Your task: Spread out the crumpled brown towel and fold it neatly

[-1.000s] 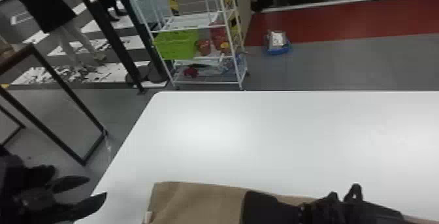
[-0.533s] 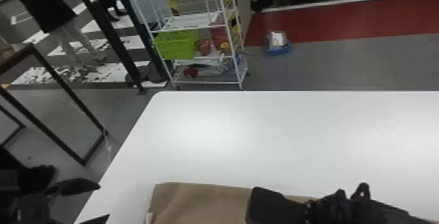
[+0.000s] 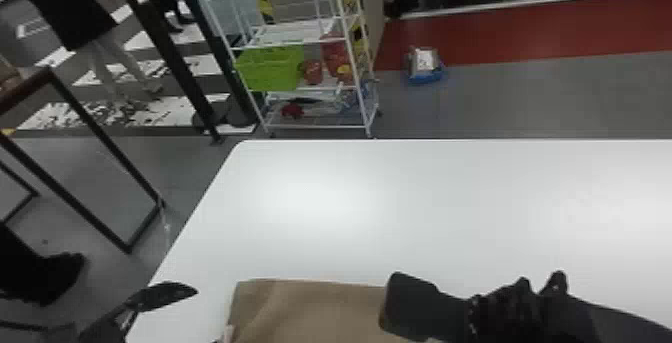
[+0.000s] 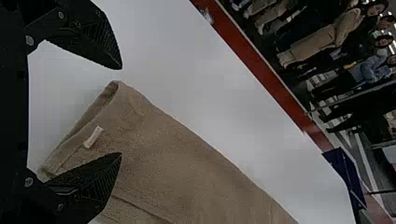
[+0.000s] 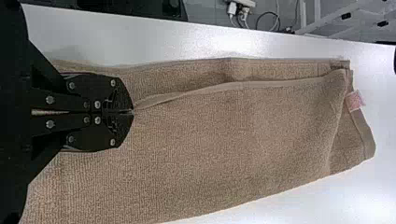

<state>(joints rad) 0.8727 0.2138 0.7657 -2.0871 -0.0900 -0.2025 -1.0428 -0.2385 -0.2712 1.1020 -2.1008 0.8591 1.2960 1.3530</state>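
Observation:
The brown towel (image 3: 310, 312) lies folded at the table's near edge in the head view. My left gripper (image 3: 207, 315) is just left of its left end, fingers apart. In the left wrist view the left gripper (image 4: 121, 111) stands open at the towel (image 4: 187, 168), one finger over the end with the white tag, the other beyond the corner. Over the towel's right part is my right gripper (image 3: 420, 307). Seen from the right wrist, the right gripper (image 5: 133, 111) is shut on the towel (image 5: 233, 135), where a hem runs into its tips.
The white table (image 3: 400, 207) extends ahead of the towel and to both sides. Beyond its far edge stands a white shelf rack (image 3: 320, 127) with a green basket (image 3: 270, 69). A dark metal frame (image 3: 100, 142) stands on the floor at the left.
My left gripper has narrowed slightly and moved right, closer to the towel's left end. The right gripper has shifted slightly right.

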